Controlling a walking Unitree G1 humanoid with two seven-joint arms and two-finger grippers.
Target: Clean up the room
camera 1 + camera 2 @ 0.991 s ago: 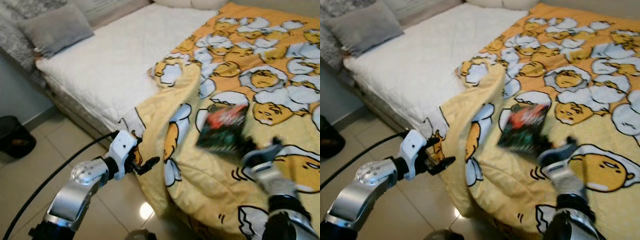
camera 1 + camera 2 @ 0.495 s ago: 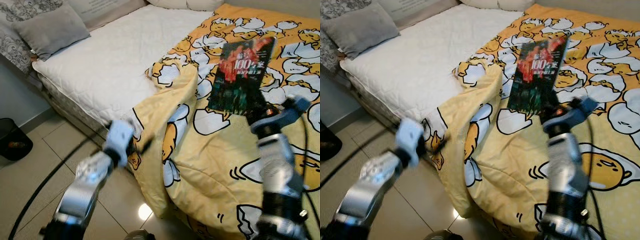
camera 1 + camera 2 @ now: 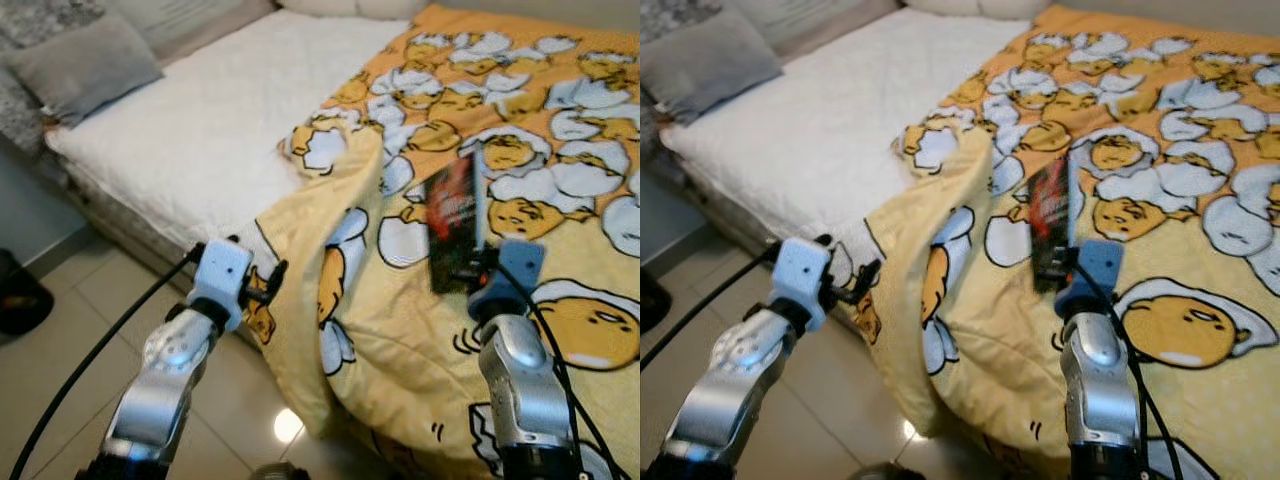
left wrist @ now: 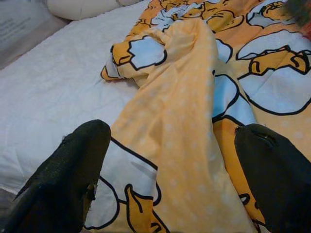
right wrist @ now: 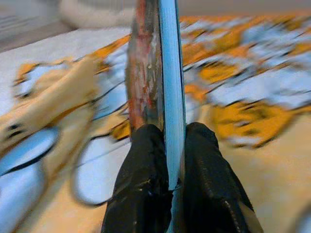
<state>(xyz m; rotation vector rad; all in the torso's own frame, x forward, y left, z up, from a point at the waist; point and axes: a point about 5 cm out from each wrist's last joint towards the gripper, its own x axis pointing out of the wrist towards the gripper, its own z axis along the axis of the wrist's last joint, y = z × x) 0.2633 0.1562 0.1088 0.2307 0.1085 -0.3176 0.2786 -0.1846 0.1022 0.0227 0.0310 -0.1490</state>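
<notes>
Bed (image 3: pixel 200 130): white quilted mattress — bare on the robot's left
Pillow (image 3: pixel 85 65): grey, at the bed's far left corner
Floor (image 3: pixel 80 330): pale tiles — one bright glare spot
Bin (image 3: pixel 20 300): dark, on the floor beside the bed

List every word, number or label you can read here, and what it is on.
None can be read.
Book, held by the right gripper: red cover turned nearly edge-on, its print too blurred to read.
Blanket: cartoon egg pictures, no words.
Left gripper, open near the blanket's edge: no label.
</notes>
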